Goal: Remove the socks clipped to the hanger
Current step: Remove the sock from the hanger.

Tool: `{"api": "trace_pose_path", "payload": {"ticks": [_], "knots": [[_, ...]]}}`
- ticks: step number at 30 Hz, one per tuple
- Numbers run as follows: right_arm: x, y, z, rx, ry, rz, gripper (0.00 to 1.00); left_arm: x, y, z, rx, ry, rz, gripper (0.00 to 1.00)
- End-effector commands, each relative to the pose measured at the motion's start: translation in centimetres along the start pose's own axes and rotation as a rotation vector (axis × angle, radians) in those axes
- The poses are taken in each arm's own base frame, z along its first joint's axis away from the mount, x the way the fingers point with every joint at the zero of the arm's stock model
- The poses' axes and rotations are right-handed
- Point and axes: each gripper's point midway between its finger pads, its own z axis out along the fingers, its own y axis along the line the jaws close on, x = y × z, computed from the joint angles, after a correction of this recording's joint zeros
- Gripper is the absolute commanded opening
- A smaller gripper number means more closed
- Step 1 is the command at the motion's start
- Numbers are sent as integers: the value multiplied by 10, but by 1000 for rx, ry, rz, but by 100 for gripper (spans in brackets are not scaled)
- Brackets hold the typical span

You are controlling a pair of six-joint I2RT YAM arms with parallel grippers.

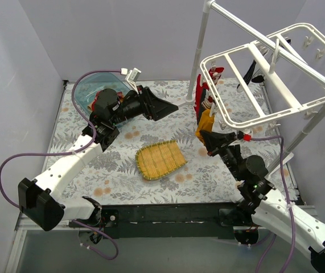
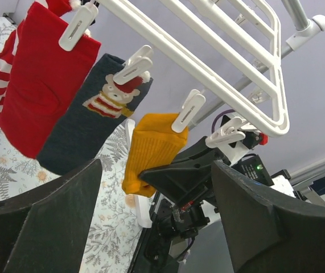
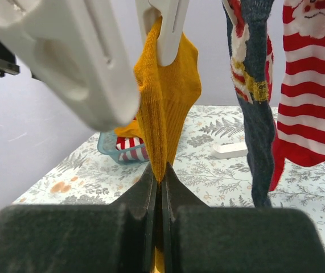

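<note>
Top external: hanger (image 1: 276, 75) seen at 1 o'clock, socks (image 1: 203, 94) clipped along left edge. Left gripper (image 1: 173, 106) spread wide, empty, at 9 o'clock, farther off. Right gripper (image 3: 161, 182) clamped on mustard sock (image 3: 171, 96). Sock hung vertical, clip (image 3: 168, 28) at 12 o'clock above jaws. Downward pull judged needed.

Plain pale lavender walls (image 1: 139, 34) on three sides; floral-print tablecloth (image 1: 122, 182); even, soft light; white pole stand (image 1: 201, 51) at back.
</note>
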Motion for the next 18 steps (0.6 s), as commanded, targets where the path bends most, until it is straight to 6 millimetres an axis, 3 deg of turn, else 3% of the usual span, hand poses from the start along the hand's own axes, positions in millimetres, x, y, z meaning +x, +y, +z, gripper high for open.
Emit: {"api": "trace_pose_path", "payload": {"ticks": [1,11,18], "knots": [[-23,0,9,31,-37,-21,1,-20,-34,1,54,-46,69,75],[-30,1,15,45,-19,-46,1,-8,-55,28,36,-38,101,57],[-40,18,20,-26,-11,-56,1,5,-61,55,-60,-49,169,46]]}}
